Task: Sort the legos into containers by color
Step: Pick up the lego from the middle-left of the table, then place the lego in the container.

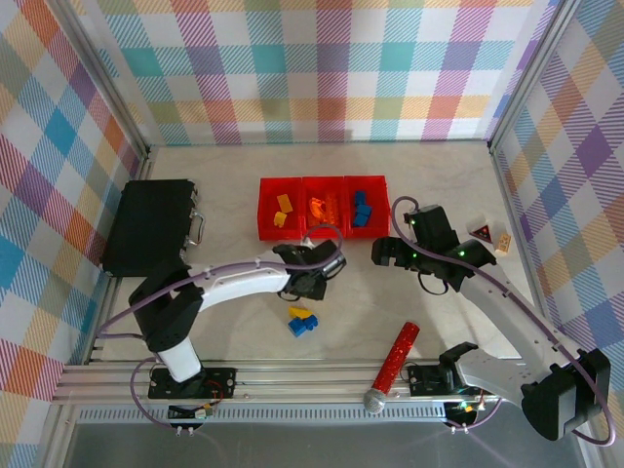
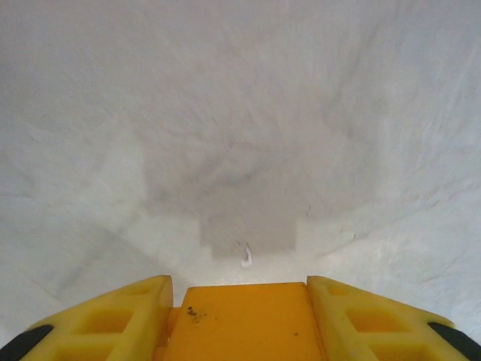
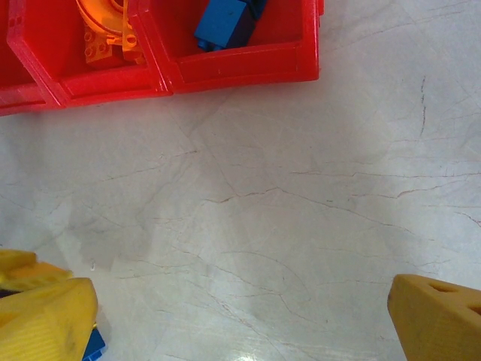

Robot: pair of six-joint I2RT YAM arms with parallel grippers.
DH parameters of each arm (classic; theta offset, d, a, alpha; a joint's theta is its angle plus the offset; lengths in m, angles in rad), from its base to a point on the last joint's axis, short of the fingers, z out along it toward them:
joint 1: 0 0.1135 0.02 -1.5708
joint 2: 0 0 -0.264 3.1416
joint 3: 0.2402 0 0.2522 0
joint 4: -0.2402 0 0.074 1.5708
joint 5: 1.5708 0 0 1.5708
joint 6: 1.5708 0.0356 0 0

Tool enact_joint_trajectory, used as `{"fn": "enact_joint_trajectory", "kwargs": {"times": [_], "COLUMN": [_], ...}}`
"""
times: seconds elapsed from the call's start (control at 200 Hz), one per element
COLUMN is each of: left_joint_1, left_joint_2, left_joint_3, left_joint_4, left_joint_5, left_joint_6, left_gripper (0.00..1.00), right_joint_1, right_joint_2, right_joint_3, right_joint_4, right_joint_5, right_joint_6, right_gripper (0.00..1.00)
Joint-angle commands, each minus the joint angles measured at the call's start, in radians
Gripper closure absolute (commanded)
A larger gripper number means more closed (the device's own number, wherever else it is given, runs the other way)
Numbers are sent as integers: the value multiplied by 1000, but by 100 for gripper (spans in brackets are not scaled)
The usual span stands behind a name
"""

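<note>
Three joined red containers (image 1: 304, 232) stand mid-table: yellow legos (image 1: 283, 210) in the left one, orange legos (image 1: 325, 205) in the middle one, blue legos (image 1: 362, 208) in the right one. A yellow and two blue legos (image 1: 300, 322) lie loose on the table in front. My left gripper (image 1: 314, 276) hovers just in front of the bins; in the left wrist view it (image 2: 239, 289) is shut on a yellow lego (image 2: 244, 323) over bare table. My right gripper (image 1: 385, 253) is open near the blue bin (image 3: 248, 68), nothing between its fingers (image 3: 45, 316). A blue scrap (image 3: 94, 346) shows beside its left finger.
A large black case (image 1: 151, 226) lies at the left. A red glitter tube (image 1: 393, 366) rests near the front edge. A dark triangular piece (image 1: 481, 230) and a tan block (image 1: 503, 244) sit at the right, by the checked wall.
</note>
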Motion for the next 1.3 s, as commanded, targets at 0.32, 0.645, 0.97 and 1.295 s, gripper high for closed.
{"fn": "enact_joint_trajectory", "kwargs": {"times": [0.32,0.645,0.97,1.295], "left_joint_1": [338,470,506,506], "left_joint_2": [-18,264,412,290], "left_joint_3": [264,528,610,536], "left_joint_4": [73,93,130,164], "left_joint_5": [-167,-128,-48,-9], "left_joint_6": [196,250,254,262], "left_gripper": [72,71,53,17], "right_joint_1": [-7,-6,-7,-7], "right_joint_2": [4,-41,-82,-56], "right_joint_3": [7,-6,-1,0], "right_joint_4": [-3,-38,-96,-79], "right_joint_5": [-6,-8,-7,-13], "right_joint_6": [-22,-22,-44,-53], "right_gripper": [1,1,1,1]}}
